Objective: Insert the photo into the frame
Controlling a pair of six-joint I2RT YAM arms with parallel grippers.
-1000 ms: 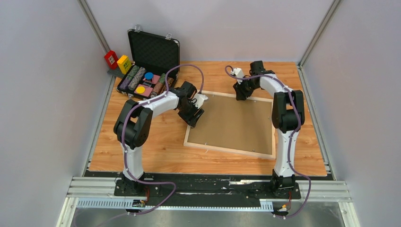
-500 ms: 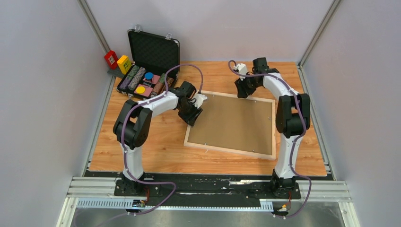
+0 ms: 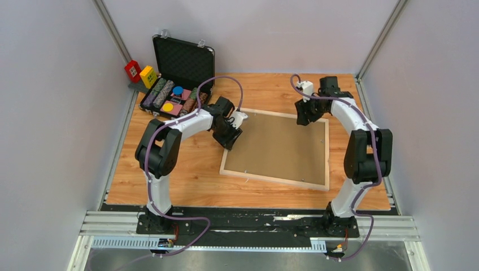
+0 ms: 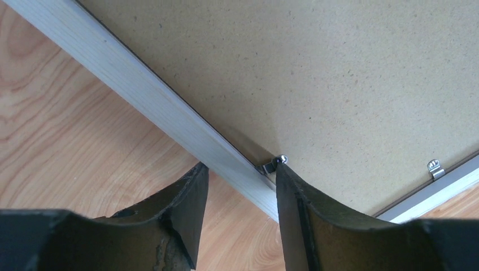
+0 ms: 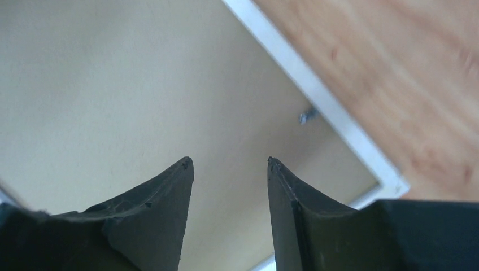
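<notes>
The frame (image 3: 271, 179) of pale wood lies face down on the table with a brown backing board (image 3: 277, 147) filling it. The photo is hidden. My left gripper (image 3: 230, 142) is low over the frame's left rail (image 4: 141, 90). In the left wrist view the gripper (image 4: 241, 167) is open astride the rail, and its right fingertip touches a small metal clip (image 4: 274, 163) at the board's edge. My right gripper (image 3: 303, 117) hovers open over the board (image 5: 113, 84) near the far right corner, with nothing between its fingers (image 5: 229, 161). Another clip (image 5: 307, 116) shows beside the rail (image 5: 316, 93).
An open black case (image 3: 183, 59) with coloured chips stands at the back left, with a red block (image 3: 133, 70) and a yellow block (image 3: 148, 75) beside it. Another clip (image 4: 434, 168) sits on the frame's adjoining rail. Grey walls enclose the wooden table (image 3: 169, 180).
My right arm has swung to the right along the frame's far rail, toward the far right corner, and its jaws have widened slightly. My left gripper stayed put, and its jaws have narrowed.
</notes>
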